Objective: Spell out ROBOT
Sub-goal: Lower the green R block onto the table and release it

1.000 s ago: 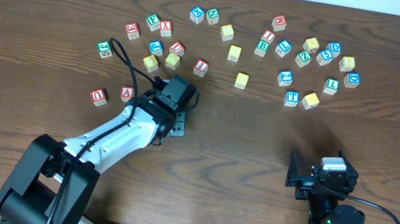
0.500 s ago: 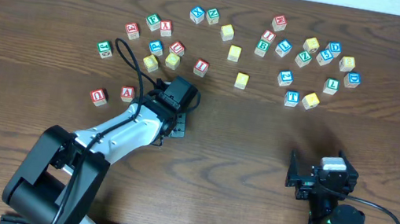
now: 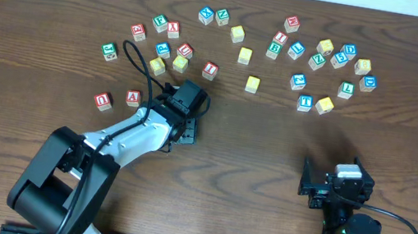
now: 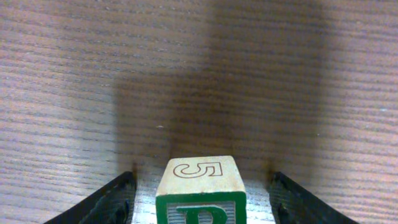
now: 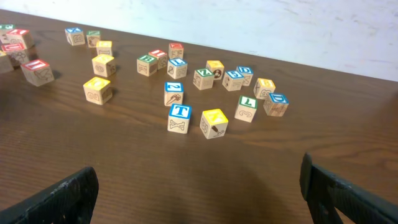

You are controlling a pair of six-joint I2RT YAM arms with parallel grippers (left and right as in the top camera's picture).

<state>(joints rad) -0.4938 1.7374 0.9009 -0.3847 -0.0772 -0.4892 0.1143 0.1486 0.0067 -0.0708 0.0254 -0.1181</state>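
Nearby cubes: a loose arc of lettered cubes lies across the 12 o'clock half of the tabletop. A red A cube sits at 9 o'clock of the left arm's head, with a red U cube beyond it. A red I cube sits at about 1 o'clock.
Path: nothing lies in front of the left fingers, only bare wood in shadow.
Left pincer: spread, with a strip of wood showing on each side between the black fingers and the cube.
Task cube: the green-lettered cube stands on the tabletop between those fingers, at 6 o'clock of the red I cube. Its letter is cut off by the frame edge.
Other task cubes: the green B cube and the blue T cube are in the cluster at 2 o'clock, well apart from both arms. Yellow-faced cubes are scattered among the rest.
Right pincer: spread wide and holding nothing, near the 5 o'clock edge.
Change: the left arm's lower links sit slightly further toward 3 o'clock than a second ago. Its head, the right arm and the scattered cubes are where they were.
Surfaces: dark brown wood grain tabletop; pale wooden cubes with painted borders and line drawings. An outlined 5 is on the task cube's side.
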